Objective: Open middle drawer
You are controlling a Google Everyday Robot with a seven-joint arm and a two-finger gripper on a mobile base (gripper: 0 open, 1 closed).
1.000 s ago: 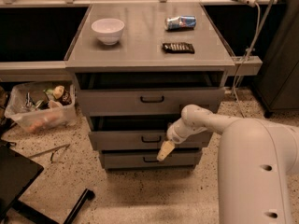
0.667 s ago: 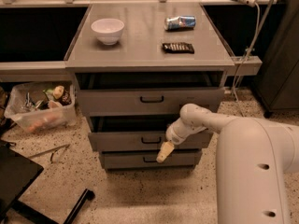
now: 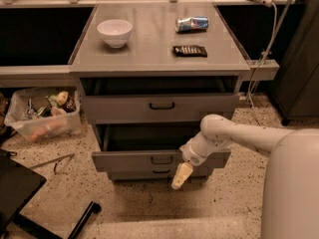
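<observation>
The middle drawer (image 3: 124, 161) already juts partly out. The pincer (image 3: 181, 176) hangs just right of its handle (image 3: 162, 159); I cannot tell whether it is spread or pressed together. Perhaps more pulling is left.

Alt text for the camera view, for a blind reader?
The middle drawer of a grey cabinet stands pulled partly out, with the robot's gripper hanging in front of its panel, right of the handle. A white bowl and a can sit on top.

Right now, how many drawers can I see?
3: top drawer, middle drawer pulled out, bottom drawer beneath it. The gripper hangs before the middle one.
</observation>
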